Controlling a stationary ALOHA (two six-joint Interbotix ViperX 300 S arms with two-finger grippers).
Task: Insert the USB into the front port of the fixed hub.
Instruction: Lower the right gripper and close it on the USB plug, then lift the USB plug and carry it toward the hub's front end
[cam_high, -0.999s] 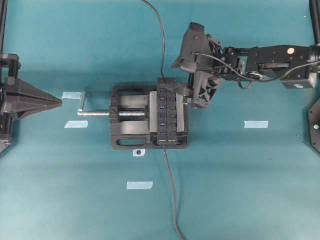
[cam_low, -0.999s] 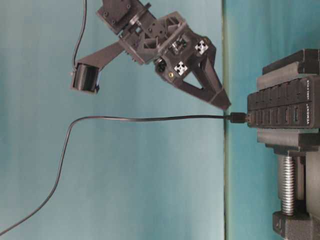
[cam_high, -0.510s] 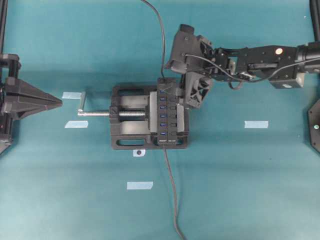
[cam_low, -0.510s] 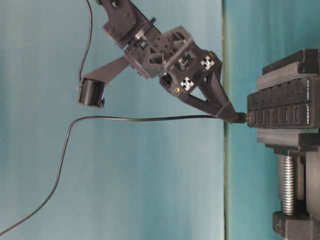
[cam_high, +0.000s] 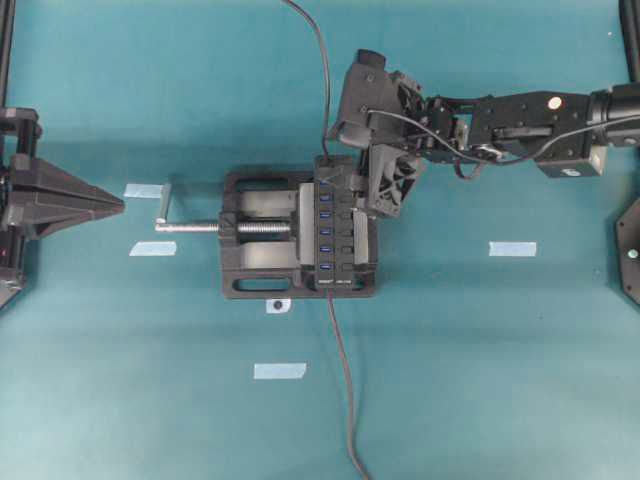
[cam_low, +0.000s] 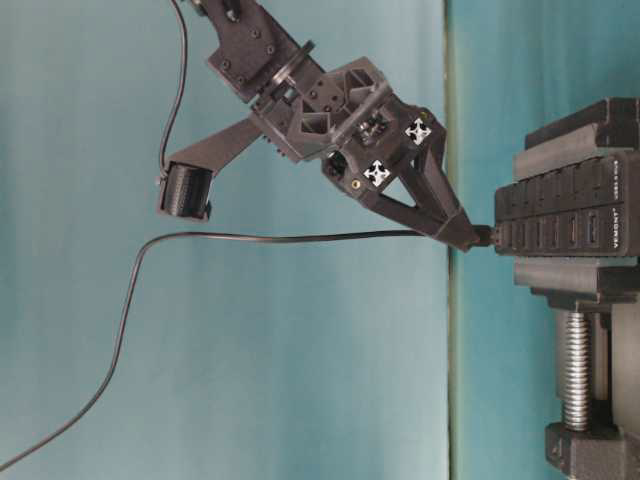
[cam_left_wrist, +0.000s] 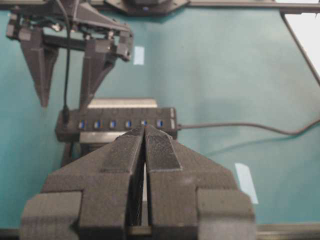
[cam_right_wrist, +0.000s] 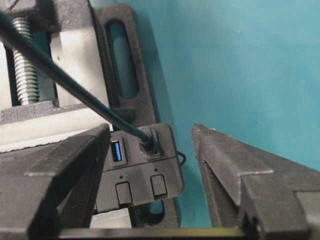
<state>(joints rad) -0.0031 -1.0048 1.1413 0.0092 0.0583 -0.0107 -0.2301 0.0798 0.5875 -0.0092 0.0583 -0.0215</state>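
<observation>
So the USB (cam_right_wrist: 147, 141) is sitting in the end port of the fixed hub (cam_high: 333, 235), at the far end of the strip, with its thin black cable (cam_high: 318, 60) running off the far edge of the overhead view. The hub itself is clamped in a black vise (cam_high: 262, 232) mid-desk (cam_high: 480, 380), its screw handle (cam_high: 175, 225) poking out left.

The right tool (cam_right_wrist: 150, 150) straddles that plugged end, fingers spread wide, one either side of the plug, touching nothing as far as the wrist view shows. From table level one fingertip (cam_low: 455, 235) looks right against the plug, but that angle is poor, so maybe just overlap.

The left tool (cam_left_wrist: 145, 145) is pinched together, holding nothing, parked at the left edge well apart from the vise.

Plenty of open teal desk near and right of the vise, only bits of pale tape (cam_high: 512, 249) scattered about. A thicker cable (cam_high: 345, 400) leaves the hub's near end and gets cut off by the frame.
</observation>
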